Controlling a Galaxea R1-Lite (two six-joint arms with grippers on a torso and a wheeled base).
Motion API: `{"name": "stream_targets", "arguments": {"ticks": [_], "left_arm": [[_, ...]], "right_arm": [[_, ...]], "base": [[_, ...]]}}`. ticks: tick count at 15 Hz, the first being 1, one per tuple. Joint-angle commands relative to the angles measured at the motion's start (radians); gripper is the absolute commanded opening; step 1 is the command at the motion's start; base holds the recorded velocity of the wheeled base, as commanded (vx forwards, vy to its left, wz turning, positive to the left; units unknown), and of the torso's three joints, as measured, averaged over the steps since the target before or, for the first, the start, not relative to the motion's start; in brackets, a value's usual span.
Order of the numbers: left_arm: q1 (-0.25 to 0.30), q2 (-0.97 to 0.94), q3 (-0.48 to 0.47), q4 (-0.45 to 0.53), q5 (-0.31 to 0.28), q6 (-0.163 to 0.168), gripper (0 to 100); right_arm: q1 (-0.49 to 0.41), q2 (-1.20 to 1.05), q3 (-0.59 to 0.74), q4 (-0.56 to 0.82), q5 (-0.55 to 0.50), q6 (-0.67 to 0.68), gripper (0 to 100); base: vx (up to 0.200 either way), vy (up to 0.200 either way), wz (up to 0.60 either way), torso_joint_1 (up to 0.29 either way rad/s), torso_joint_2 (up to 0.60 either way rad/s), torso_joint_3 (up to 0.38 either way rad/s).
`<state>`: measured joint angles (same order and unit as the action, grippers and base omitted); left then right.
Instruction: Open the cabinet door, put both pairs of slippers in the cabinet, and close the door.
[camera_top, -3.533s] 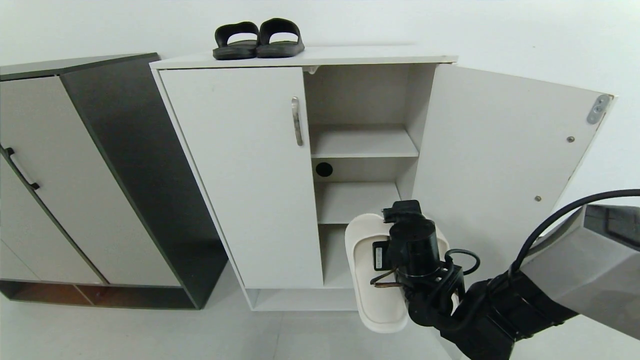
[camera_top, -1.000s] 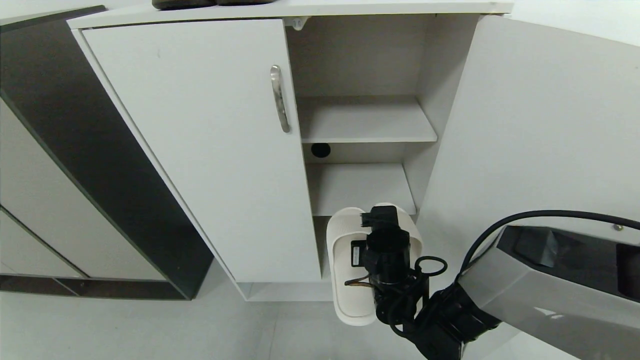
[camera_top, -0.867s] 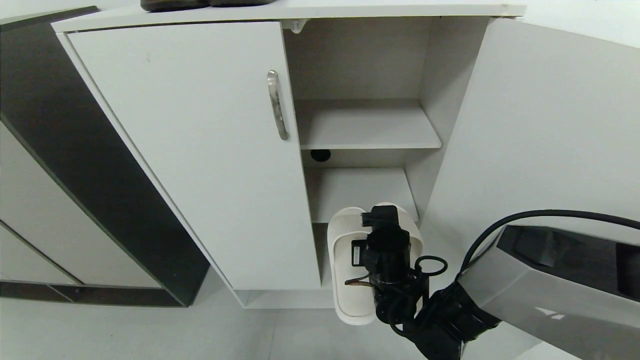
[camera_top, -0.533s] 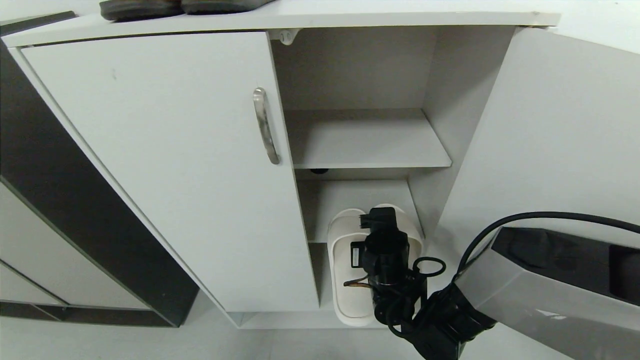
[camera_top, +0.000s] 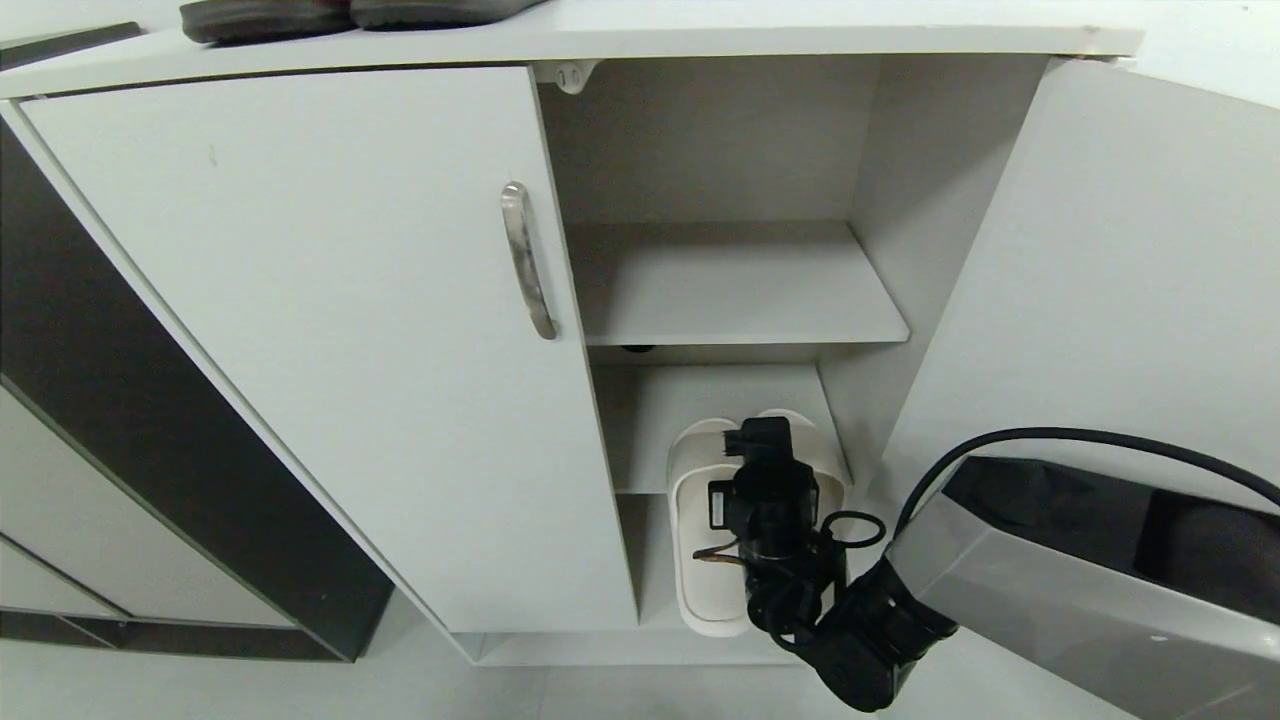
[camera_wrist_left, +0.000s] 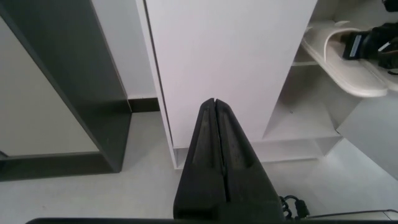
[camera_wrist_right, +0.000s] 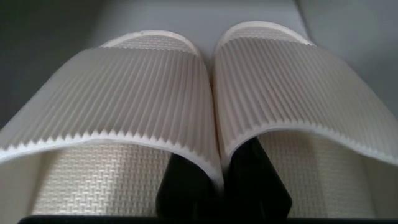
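slippers (camera_wrist_right: 143, 93) hung at the open cabinet (camera_top: 940, 200), our right gripper (camera_wrist_right: 222, 183) clamped on both inner straps to carry the pair as one; our left gripper (camera_wrist_left: 215, 124) sat closed, empty.

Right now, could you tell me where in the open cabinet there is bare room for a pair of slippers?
The upper shelf lies bare between the closed left door and the cabinet's right wall. The middle shelf is bare toward the back; its front is crowded by the white slippers clamped in the right gripper.
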<state>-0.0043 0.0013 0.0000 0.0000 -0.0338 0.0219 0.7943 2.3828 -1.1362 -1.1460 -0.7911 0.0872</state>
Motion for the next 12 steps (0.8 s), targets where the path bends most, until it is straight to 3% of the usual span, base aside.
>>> {"name": "stream_targets", "arguments": {"ticks": [1,5,12], "left_arm": [[0.001,0.0,0.0,0.0,0.0,0.0,0],[0.001,0.0,0.0,0.0,0.0,-0.002,0],[0.001,0.0,0.0,0.0,0.002,-0.004,0]], "right_arm": [[-0.032,0.067,-0.137,0.02,0.006,-0.035,0],[-0.044,0.144,-0.352,0.112,0.036,-0.063,0],[-0.102,0.184,-0.51,0.244,0.078,-0.055,0]], "base": [[0.0,0.0,0.0,0.0,0.0,0.0],[0.0,0.0,0.0,0.0,0.0,0.0],[0.0,0.0,0.0,0.0,0.0,0.0]]}}
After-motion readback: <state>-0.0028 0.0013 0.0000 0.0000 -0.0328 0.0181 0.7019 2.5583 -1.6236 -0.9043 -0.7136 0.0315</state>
